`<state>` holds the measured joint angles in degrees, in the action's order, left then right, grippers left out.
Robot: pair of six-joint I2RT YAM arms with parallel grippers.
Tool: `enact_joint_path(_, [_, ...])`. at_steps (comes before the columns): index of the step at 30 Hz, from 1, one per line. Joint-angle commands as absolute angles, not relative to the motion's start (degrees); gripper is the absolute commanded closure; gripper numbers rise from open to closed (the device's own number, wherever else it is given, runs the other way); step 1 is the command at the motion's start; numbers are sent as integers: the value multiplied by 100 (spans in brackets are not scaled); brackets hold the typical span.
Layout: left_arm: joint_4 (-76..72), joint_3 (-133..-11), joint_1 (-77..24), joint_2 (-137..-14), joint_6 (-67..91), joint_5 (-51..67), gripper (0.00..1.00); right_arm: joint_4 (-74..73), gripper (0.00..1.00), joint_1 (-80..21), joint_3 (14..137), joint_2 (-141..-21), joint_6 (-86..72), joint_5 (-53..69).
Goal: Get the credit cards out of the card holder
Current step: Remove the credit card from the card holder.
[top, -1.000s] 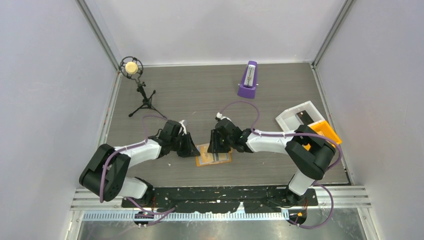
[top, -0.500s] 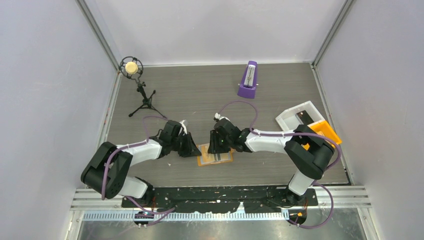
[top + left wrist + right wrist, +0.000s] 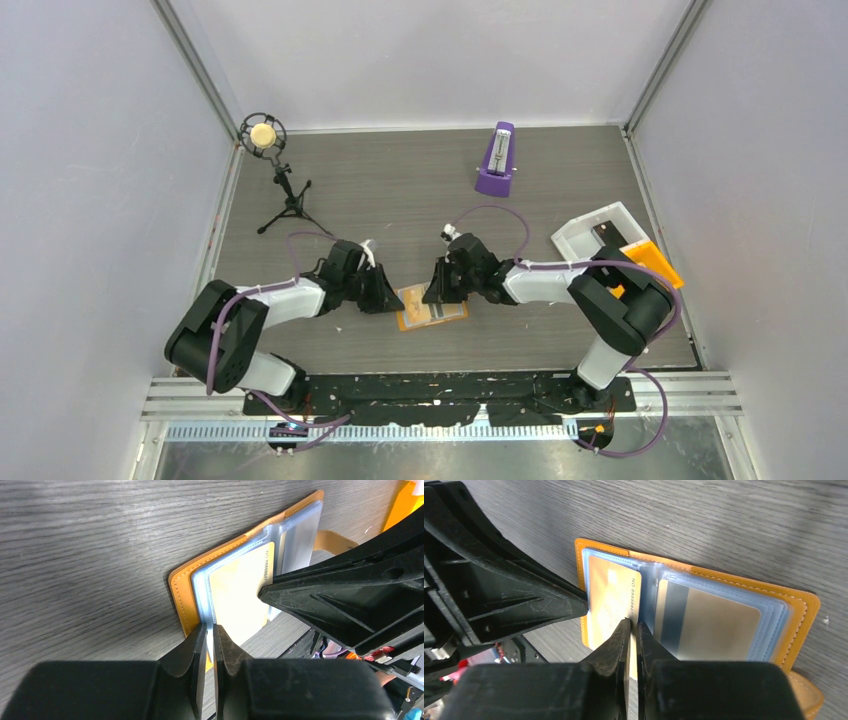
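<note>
The orange card holder [image 3: 432,310] lies open on the table between my two grippers. My left gripper [image 3: 390,300] is shut on the edge of its clear plastic sleeve [image 3: 202,587] at the holder's left end [image 3: 179,600]. My right gripper [image 3: 437,297] is shut on the edge of a pale cream credit card [image 3: 611,600] that lies over the left pocket, its numbered edge sticking out past the sleeve. The same card shows in the left wrist view [image 3: 240,597]. A grey-striped card [image 3: 709,625] sits inside the right pocket of the holder [image 3: 796,605]. Any other cards are hidden.
A purple metronome [image 3: 495,160] stands at the back. A microphone on a small tripod [image 3: 265,135] stands at the back left. A white bin [image 3: 590,235] and an orange bin [image 3: 652,265] sit at the right edge, behind my right arm.
My right gripper and wrist have shifted a little to the right while still at the holder. The holder has turned slightly. My left gripper has stayed almost in place.
</note>
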<state>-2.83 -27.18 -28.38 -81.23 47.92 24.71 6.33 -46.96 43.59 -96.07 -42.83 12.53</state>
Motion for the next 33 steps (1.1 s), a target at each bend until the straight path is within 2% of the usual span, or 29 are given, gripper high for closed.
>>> enact_joint_path(1, [-52, -2580, -2862, -8425, 4623, 2075, 87, 1491, 94, -4494, 4009, -9477, -4205, 1782])
enact_joint_path(11, [419, -2774, -2863, -8644, 4360, 1907, 87, 2449, 95, -4269, 3646, -9474, -4500, 2688])
enact_joint_path(15, [505, -2852, -2859, -8736, 4309, 1898, 87, 2442, 86, -4246, 3642, -9407, -4531, 2827])
enact_joint_path(18, [533, -2903, -2861, -8809, 4299, 1886, 87, 2512, 93, -4240, 3657, -9374, -4604, 2882])
enact_joint_path(22, [606, -2933, -2860, -8868, 4258, 1836, 86, 2384, 95, -4217, 3652, -9281, -4630, 2835])
enact_joint_path(23, [653, -2963, -2865, -8894, 4236, 1815, 86, 2392, 94, -4194, 3627, -9246, -4644, 2846])
enact_joint_path(25, [741, -3002, -2859, -8947, 4191, 1794, 86, 2398, 86, -4152, 3588, -9157, -4700, 2869])
enact_joint_path(27, [772, -3014, -2864, -8980, 4171, 1793, 86, 2259, 82, -4114, 3598, -9051, -4638, 2873])
enact_joint_path(28, [773, -3012, -2862, -8980, 4168, 1793, 86, 2206, 84, -4109, 3610, -9000, -4613, 2865])
enact_joint_path(29, [772, -3013, -2857, -8990, 4166, 1793, 86, 2105, 91, -4106, 3636, -8982, -4557, 2848])
enact_joint_path(33, [826, -3044, -2860, -8997, 4142, 1766, 87, 1890, 95, -4061, 3687, -8965, -4464, 2813])
